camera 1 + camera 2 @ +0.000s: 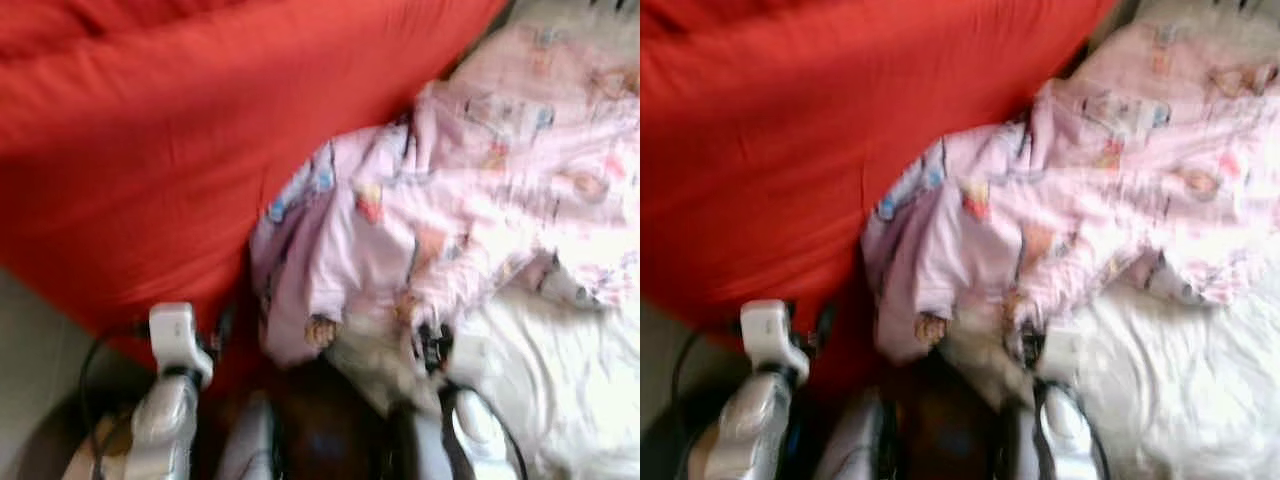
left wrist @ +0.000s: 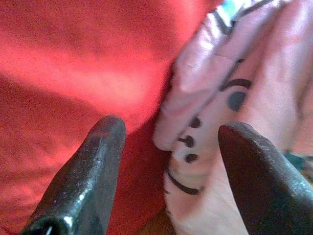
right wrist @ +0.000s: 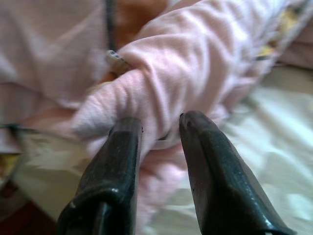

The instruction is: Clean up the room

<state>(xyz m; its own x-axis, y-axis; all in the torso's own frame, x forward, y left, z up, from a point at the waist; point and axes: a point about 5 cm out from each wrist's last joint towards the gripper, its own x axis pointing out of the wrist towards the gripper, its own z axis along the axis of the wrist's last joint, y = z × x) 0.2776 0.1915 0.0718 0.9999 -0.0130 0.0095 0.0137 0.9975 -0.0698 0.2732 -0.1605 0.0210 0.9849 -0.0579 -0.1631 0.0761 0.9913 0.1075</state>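
Note:
A pink blanket [image 1: 470, 190] with small cartoon prints lies crumpled across the bed, partly over a big red duvet [image 1: 150, 130]. My right gripper [image 3: 160, 122] is partly open by a fold of the pink blanket [image 3: 195, 58] at its near edge, and it also appears in the eye views [image 1: 432, 345]. My left gripper [image 2: 168, 142] stands open where the red duvet [image 2: 73, 73] meets the pink blanket's [image 2: 234, 98] hem, with nothing held between its fingers. The left wrist [image 1: 178, 340] sits at the duvet's near edge. The eye views are blurred.
A white sheet [image 1: 570, 380] covers the bed at the right, under the pink blanket. Grey floor [image 1: 35, 340] shows at the lower left beside the bed. A dark brown surface [image 1: 315, 420] lies between my two arms.

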